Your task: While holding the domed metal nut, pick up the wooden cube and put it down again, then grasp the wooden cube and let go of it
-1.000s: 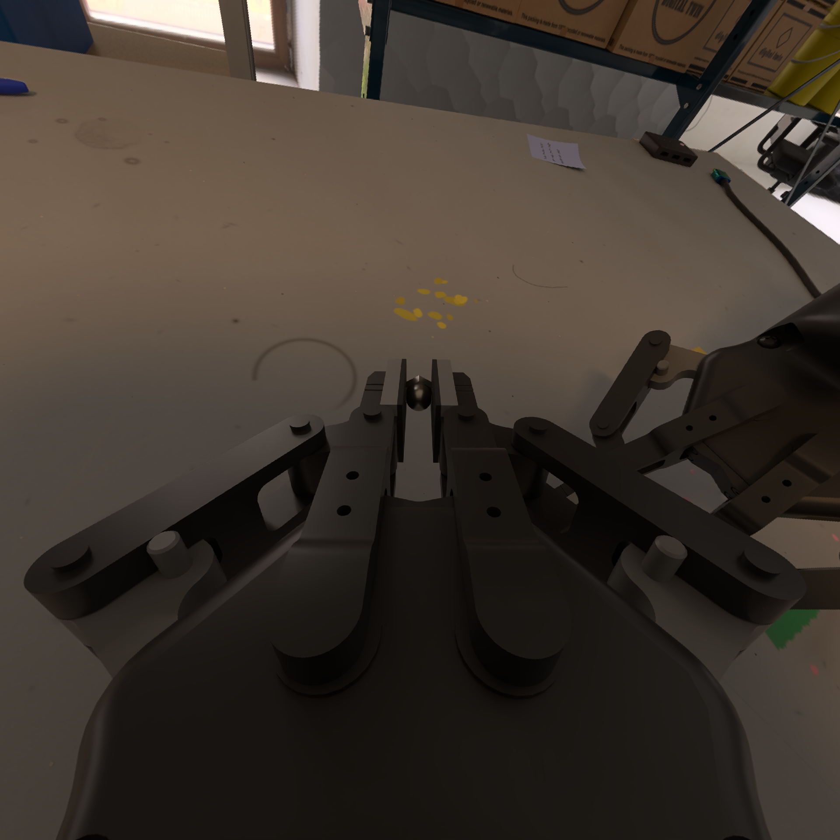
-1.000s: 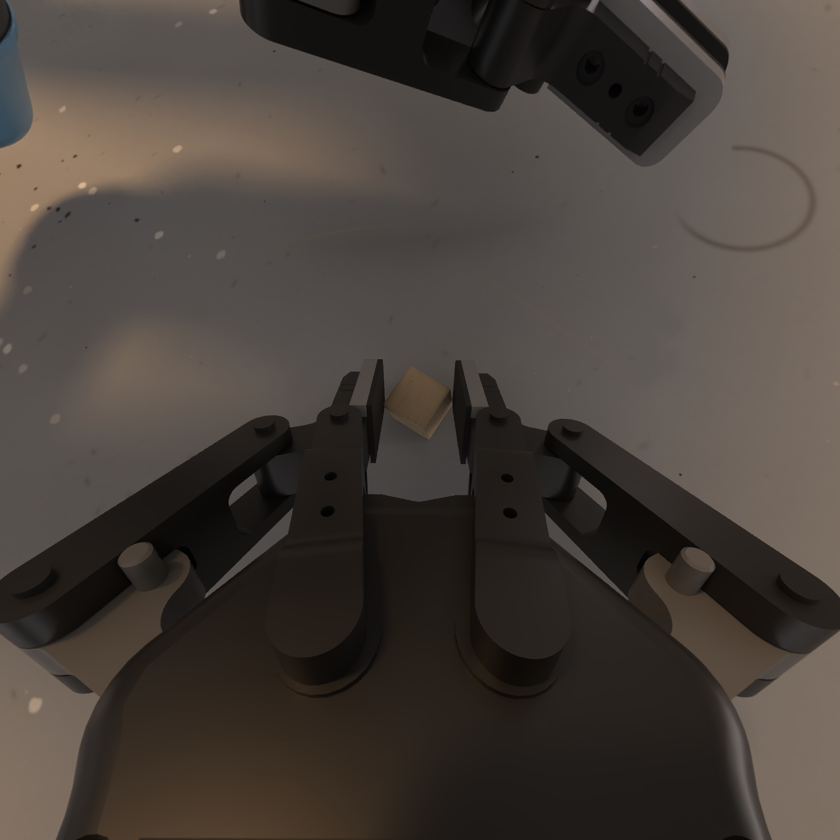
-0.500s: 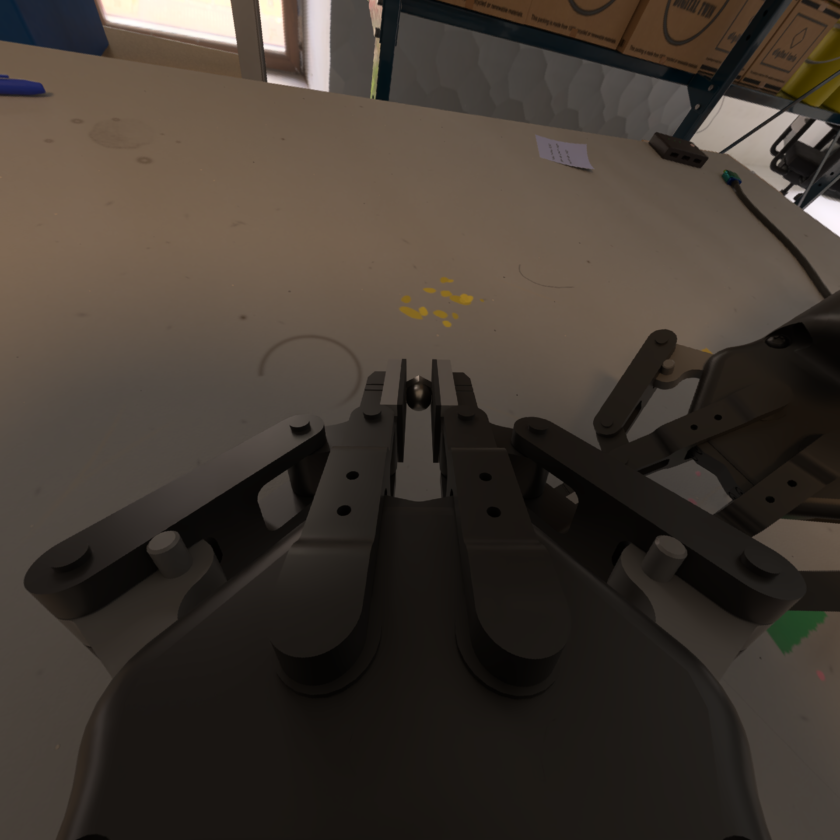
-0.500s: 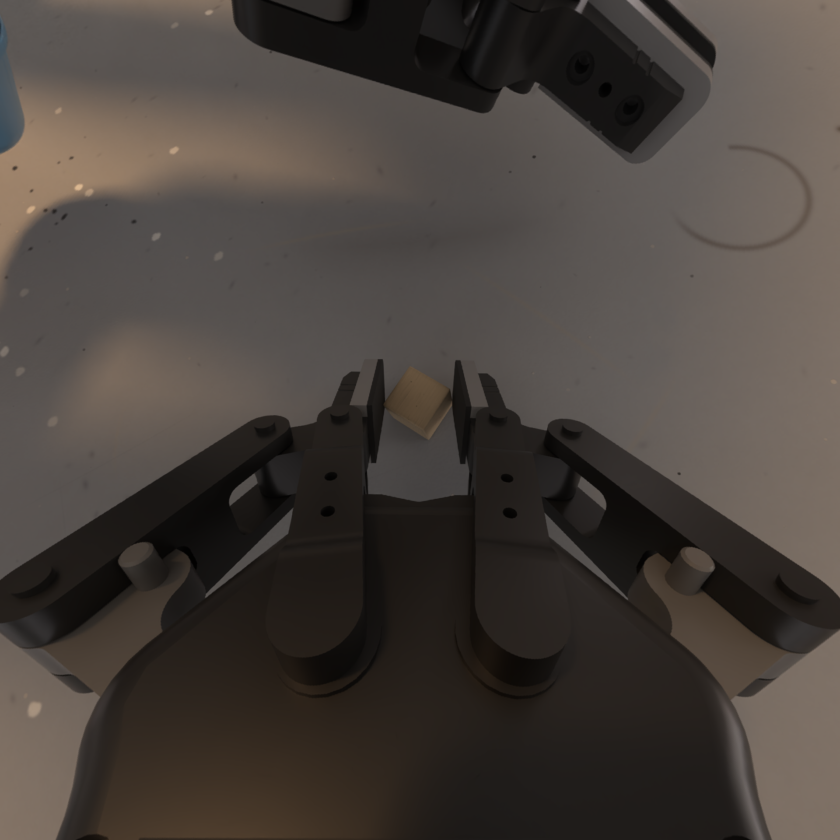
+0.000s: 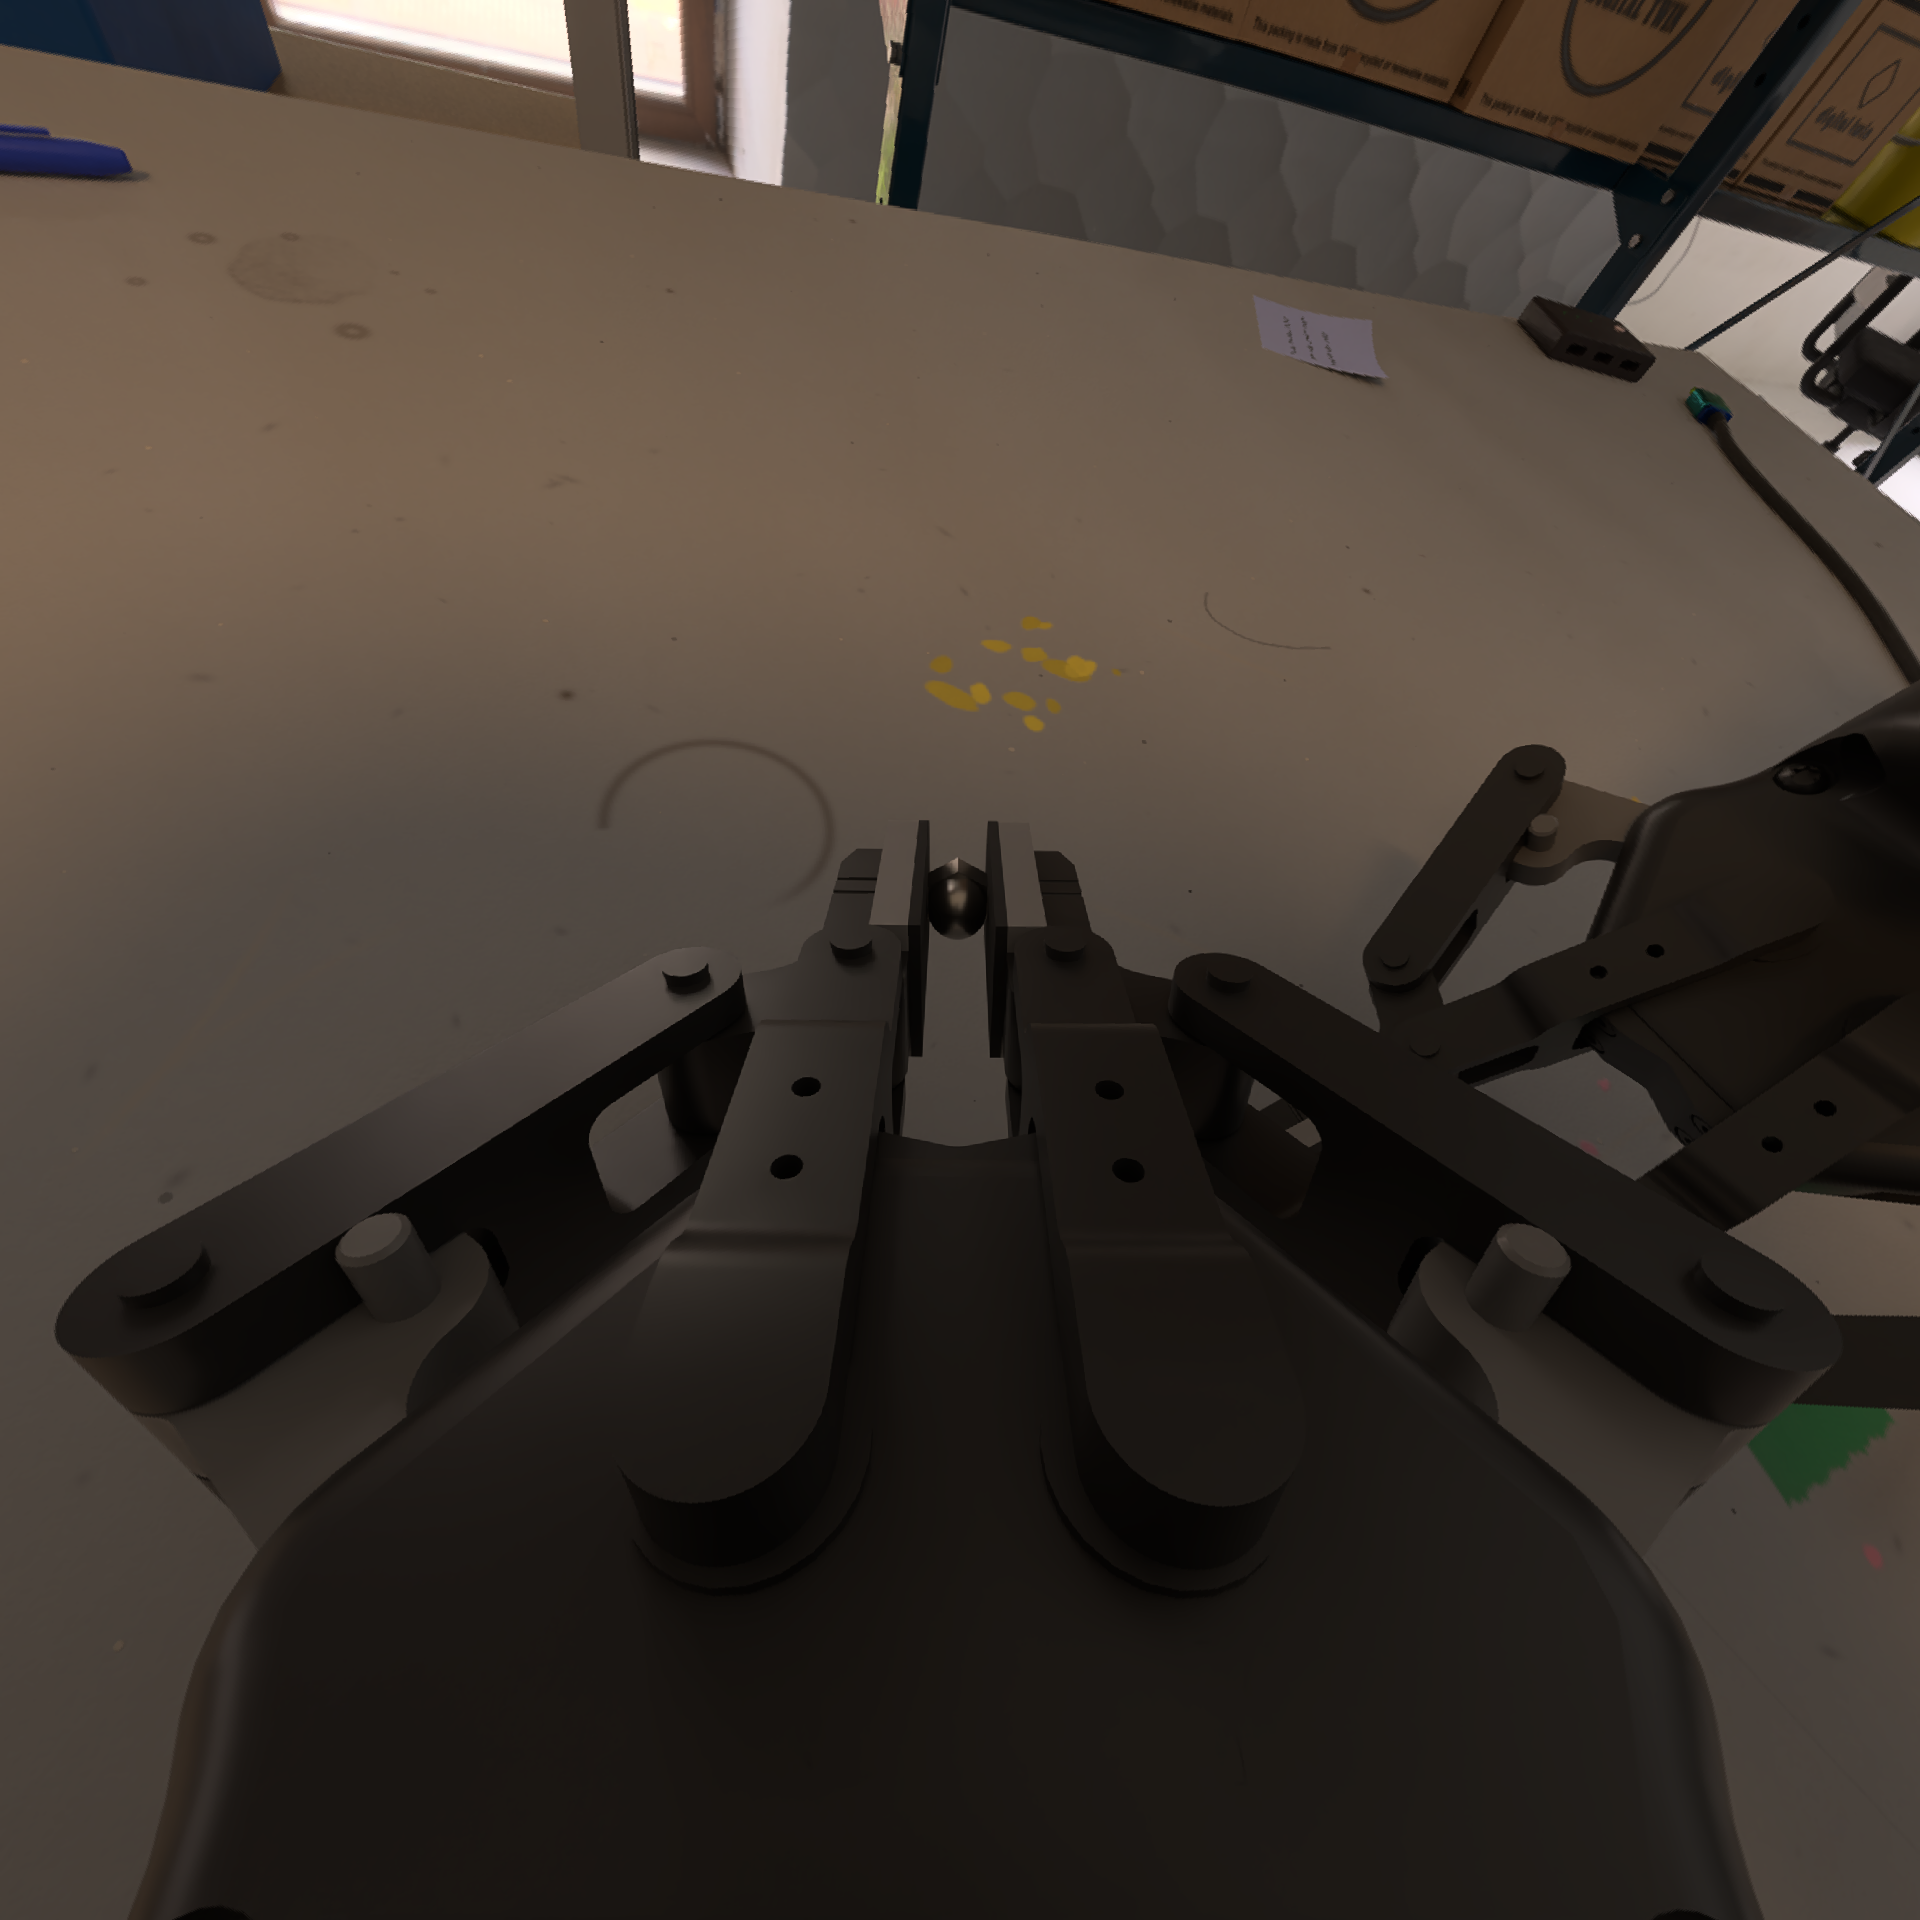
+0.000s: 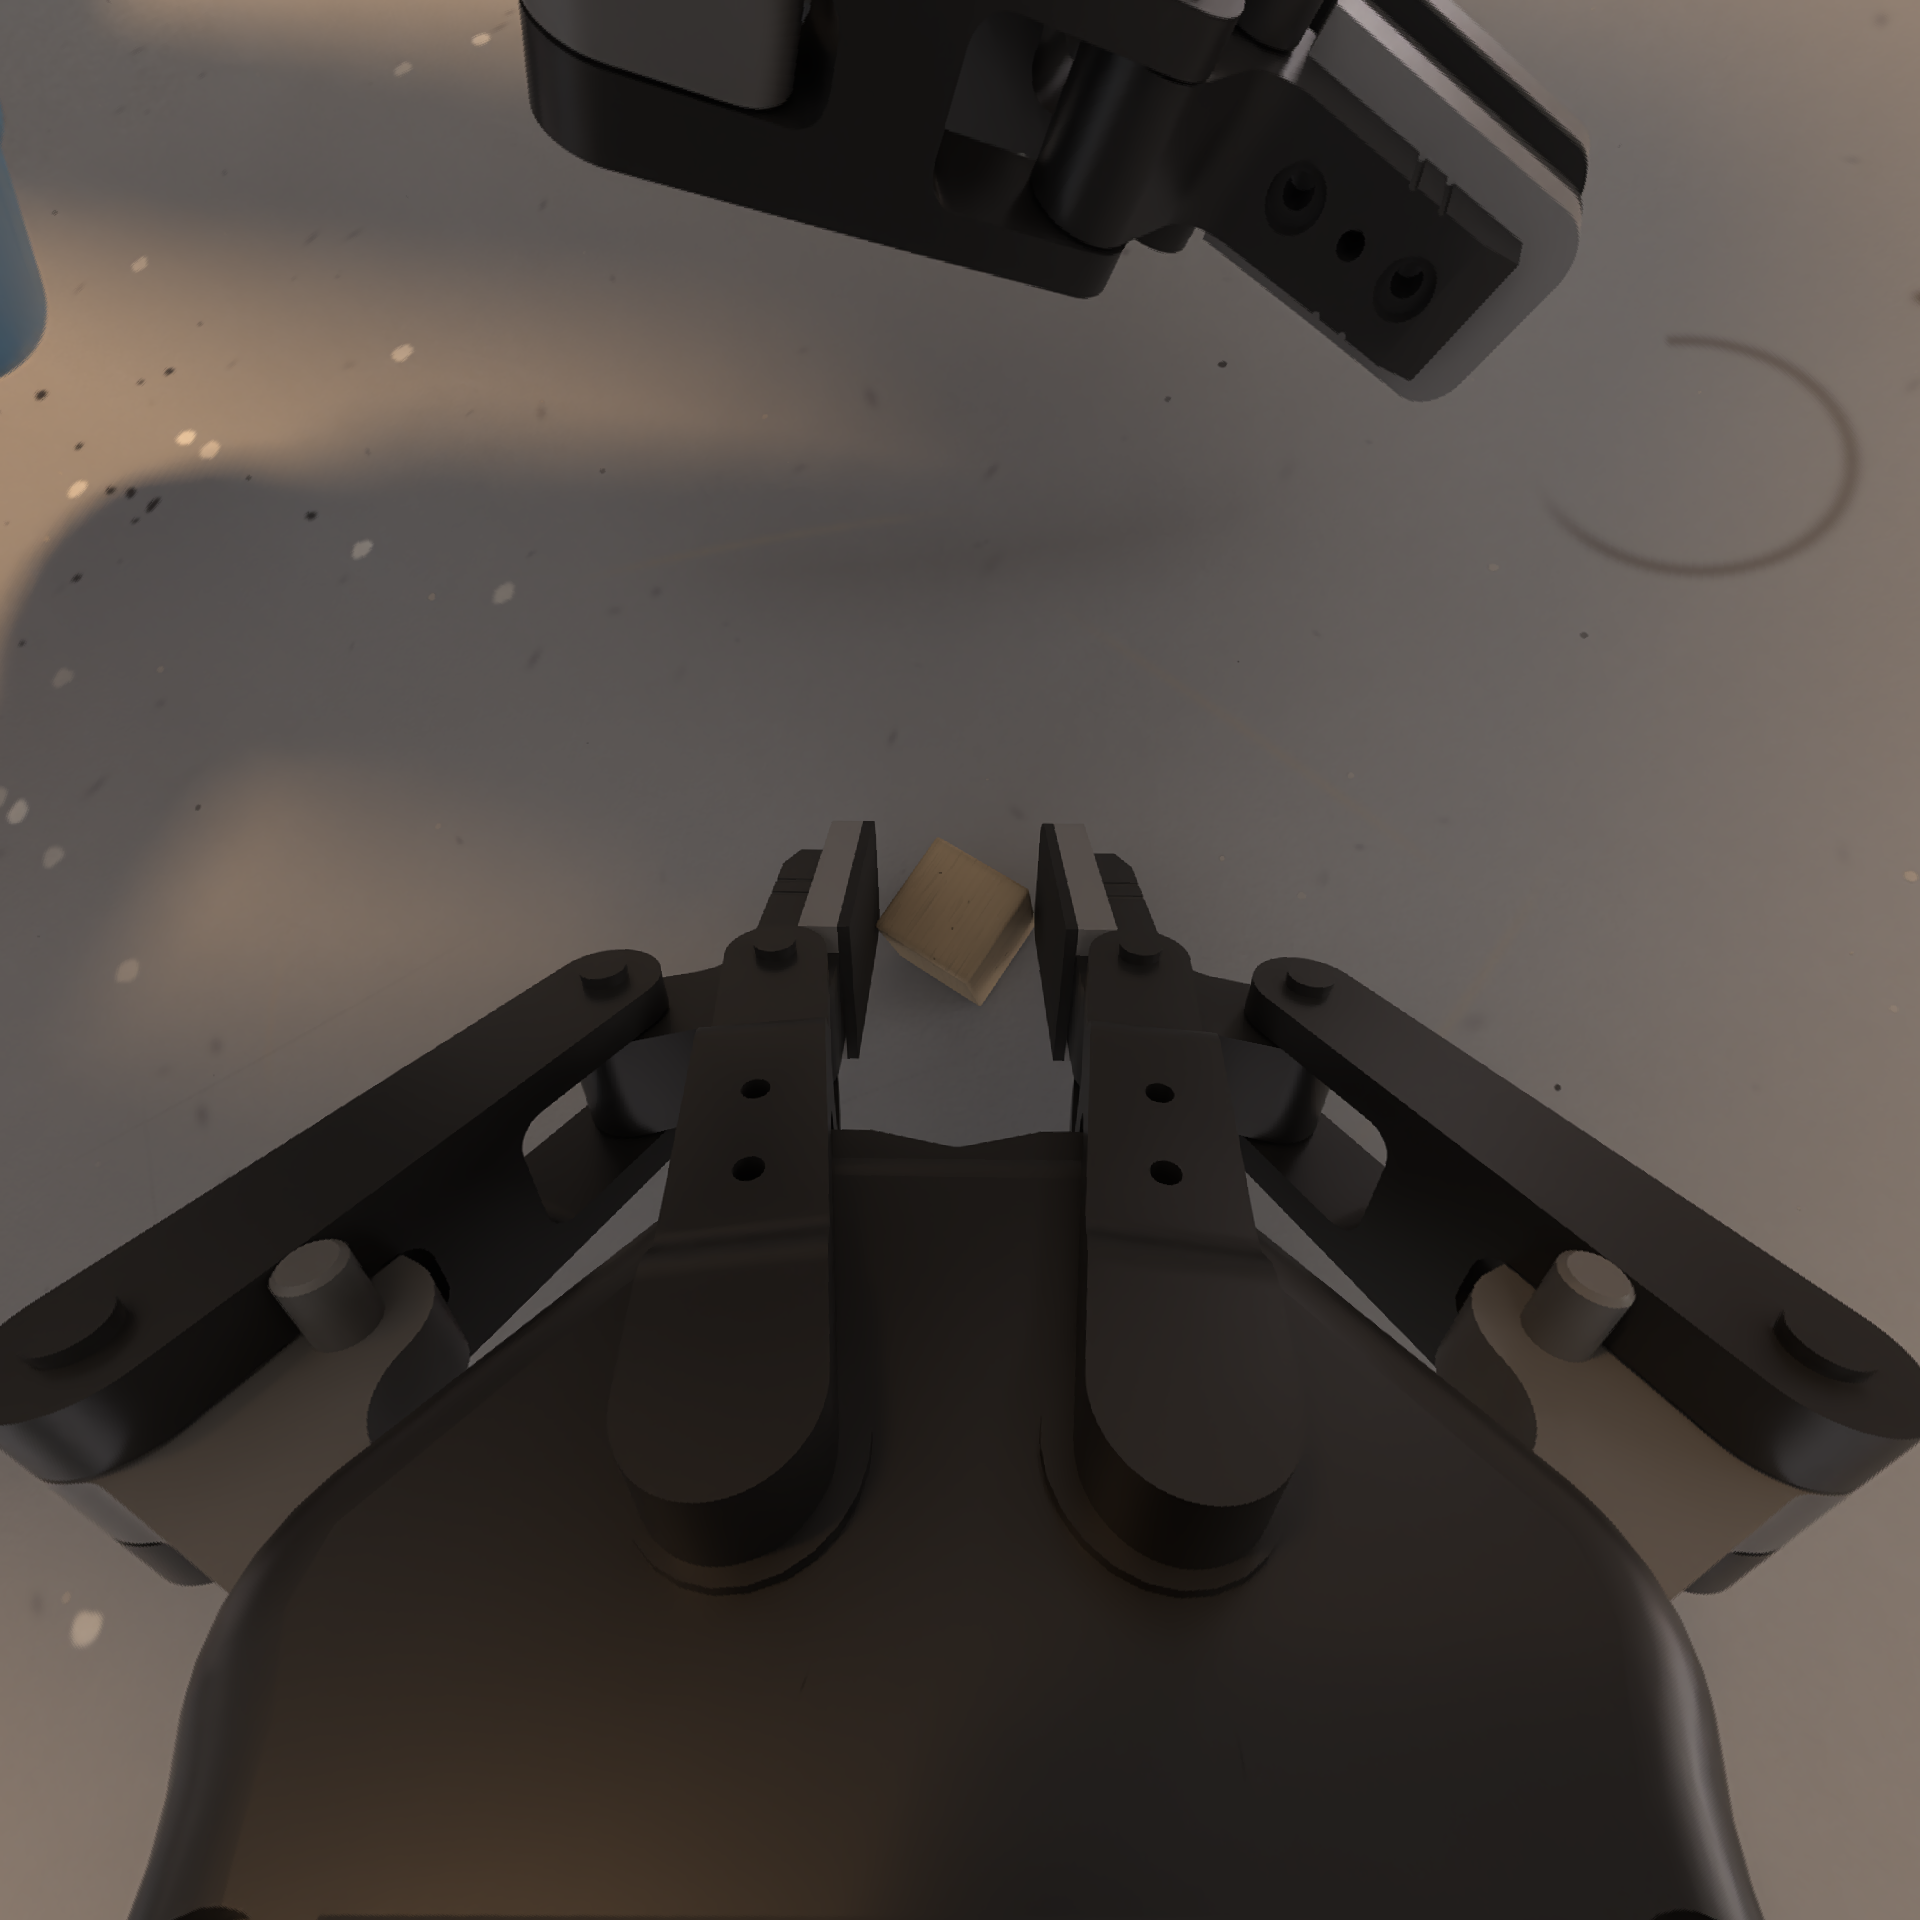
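My left gripper (image 5: 956,883) is shut on the small domed metal nut (image 5: 954,902), held between its fingertips above the tan table (image 5: 520,520). My right gripper (image 6: 956,894) is closed around the wooden cube (image 6: 951,914). The cube sits diagonally between the pads near the fingertips, with one corner against each pad. The body of the right gripper (image 5: 1683,987) shows at the right of the left wrist view. The left gripper (image 6: 1091,156) hangs over the table at the top of the right wrist view.
Yellow spots (image 5: 1008,675) and a ring mark (image 5: 717,821) lie ahead of the left gripper. A blue pen (image 5: 62,156), a paper note (image 5: 1317,338), a black box (image 5: 1584,338) and a cable (image 5: 1787,520) lie near the far edge. A blue object (image 6: 16,260) shows at the left.
The left gripper has shifted with the nut held; in the right wrist view it moved left and lower. The right gripper's jaws and the cube look unchanged.
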`<state>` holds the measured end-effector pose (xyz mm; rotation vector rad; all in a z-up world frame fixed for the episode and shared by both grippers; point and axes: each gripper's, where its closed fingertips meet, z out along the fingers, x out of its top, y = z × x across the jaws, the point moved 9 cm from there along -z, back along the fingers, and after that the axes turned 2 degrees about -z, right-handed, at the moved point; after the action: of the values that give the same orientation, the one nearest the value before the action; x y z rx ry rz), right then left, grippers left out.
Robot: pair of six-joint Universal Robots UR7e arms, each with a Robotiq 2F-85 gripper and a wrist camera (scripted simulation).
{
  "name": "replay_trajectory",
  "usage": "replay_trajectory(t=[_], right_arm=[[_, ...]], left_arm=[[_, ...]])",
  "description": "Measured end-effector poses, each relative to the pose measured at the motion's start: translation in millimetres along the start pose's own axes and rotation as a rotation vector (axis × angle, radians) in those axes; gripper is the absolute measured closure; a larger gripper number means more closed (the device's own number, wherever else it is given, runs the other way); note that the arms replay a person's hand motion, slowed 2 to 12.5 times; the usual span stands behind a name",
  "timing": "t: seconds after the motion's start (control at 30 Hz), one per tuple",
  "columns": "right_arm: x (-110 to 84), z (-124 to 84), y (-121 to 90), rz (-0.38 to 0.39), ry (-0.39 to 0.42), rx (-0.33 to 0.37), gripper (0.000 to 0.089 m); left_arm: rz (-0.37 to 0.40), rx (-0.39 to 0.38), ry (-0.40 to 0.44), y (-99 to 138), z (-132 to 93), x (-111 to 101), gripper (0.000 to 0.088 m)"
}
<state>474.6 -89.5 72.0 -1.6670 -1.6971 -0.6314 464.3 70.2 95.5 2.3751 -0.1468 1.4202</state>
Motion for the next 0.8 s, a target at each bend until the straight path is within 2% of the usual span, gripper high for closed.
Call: replay_trajectory(t=[0.8], right_arm=[[4.8, -8.2, -0.8, -0.020, 0.008, -0.015, 0.0583]], left_arm=[[0.033, 0.025, -0.015, 3.4, 1.9, -0.4, 0.0785]])
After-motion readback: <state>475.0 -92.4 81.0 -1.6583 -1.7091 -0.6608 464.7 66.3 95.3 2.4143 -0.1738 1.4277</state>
